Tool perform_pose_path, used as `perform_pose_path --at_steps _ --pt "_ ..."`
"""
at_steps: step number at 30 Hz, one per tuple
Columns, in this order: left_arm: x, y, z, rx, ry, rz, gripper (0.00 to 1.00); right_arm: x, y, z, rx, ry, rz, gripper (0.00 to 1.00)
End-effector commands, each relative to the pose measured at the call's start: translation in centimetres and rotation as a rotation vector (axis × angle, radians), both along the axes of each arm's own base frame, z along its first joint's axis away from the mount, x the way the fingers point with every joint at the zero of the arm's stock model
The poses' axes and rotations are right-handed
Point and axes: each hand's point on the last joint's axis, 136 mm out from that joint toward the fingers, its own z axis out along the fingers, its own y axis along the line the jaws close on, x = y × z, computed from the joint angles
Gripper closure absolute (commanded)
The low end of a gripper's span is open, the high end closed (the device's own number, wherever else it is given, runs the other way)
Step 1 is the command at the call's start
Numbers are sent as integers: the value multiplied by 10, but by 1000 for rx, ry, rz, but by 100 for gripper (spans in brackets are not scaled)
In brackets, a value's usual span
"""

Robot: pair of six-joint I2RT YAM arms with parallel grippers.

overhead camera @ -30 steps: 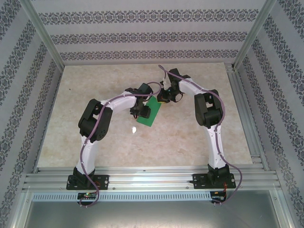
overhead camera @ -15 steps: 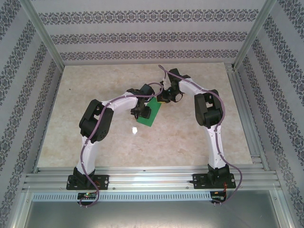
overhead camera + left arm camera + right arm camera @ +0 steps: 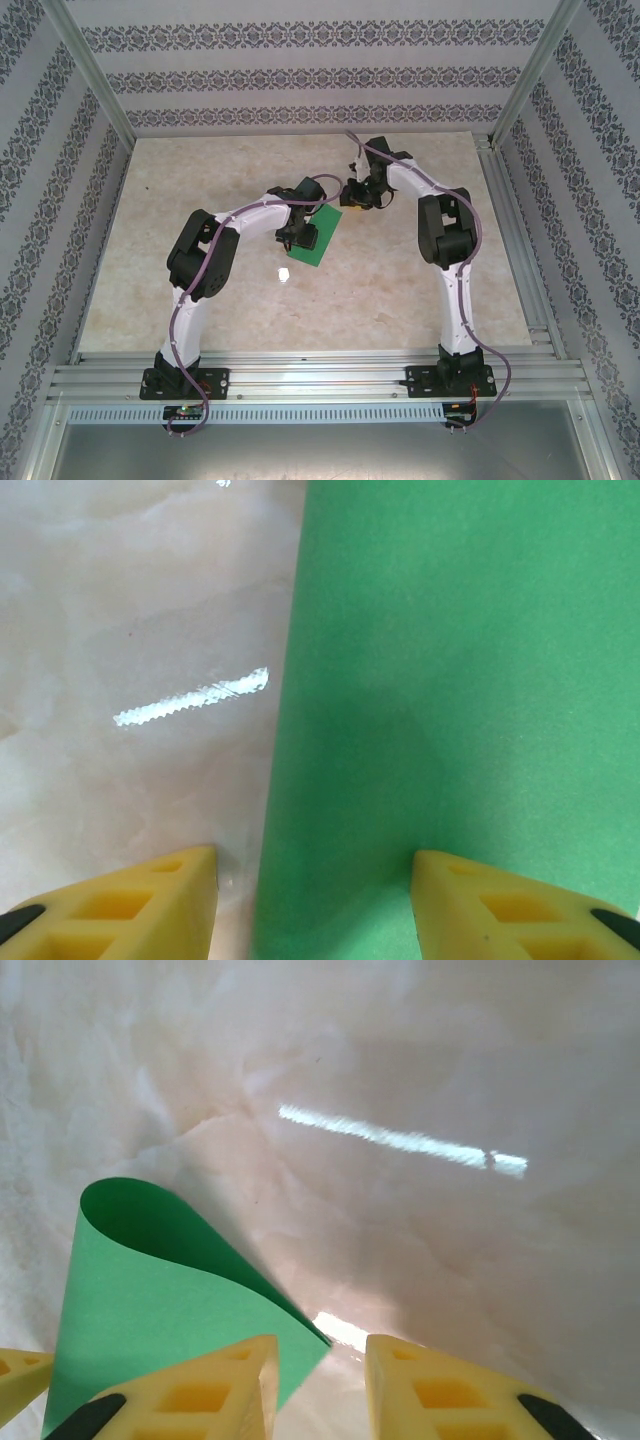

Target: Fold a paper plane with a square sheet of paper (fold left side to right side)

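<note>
The square sheet of paper [image 3: 320, 232] lies folded over on the marble table as a bright green strip between the two arms. In the right wrist view the paper [image 3: 150, 1310] curls in a loose loop, its corner tip lying low between my fingers and touching neither. My right gripper [image 3: 320, 1390] is open just behind that corner and, in the top view, the right gripper [image 3: 352, 197] sits at the strip's far end. My left gripper [image 3: 315, 910] is open and straddles the paper's [image 3: 450, 680] long edge, one finger [image 3: 500, 905] over the green and one finger [image 3: 140, 905] over bare table.
The pale marble tabletop [image 3: 200, 180] is bare around the paper. An aluminium rail [image 3: 510, 240] runs along the right side and a frame bar [image 3: 320, 370] crosses the near edge. Patterned walls enclose the cell.
My right gripper has opened and let go of the paper's corner, drawing back slightly up and to the right. The left gripper and the paper have stayed put.
</note>
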Motion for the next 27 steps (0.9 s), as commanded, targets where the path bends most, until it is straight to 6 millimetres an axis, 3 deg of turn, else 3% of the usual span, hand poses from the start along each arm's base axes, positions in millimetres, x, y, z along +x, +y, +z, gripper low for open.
perform_pose_path --at_steps 1,6,11,20,27 --pt "-68 -1 -74 51 272 -35 47 4 -6 42 -3 -98 -8 73" --pt "-68 -1 -73 51 272 -35 47 -17 18 42 100 -78 -3 81" --pt "-68 0 -73 54 272 -34 47 -36 44 28 133 -41 -5 85" --pt "-67 -3 -72 49 270 -40 47 -49 60 -1 146 29 -13 89" --pt "-67 -3 -72 48 271 -40 47 -53 56 -17 105 59 -17 89"
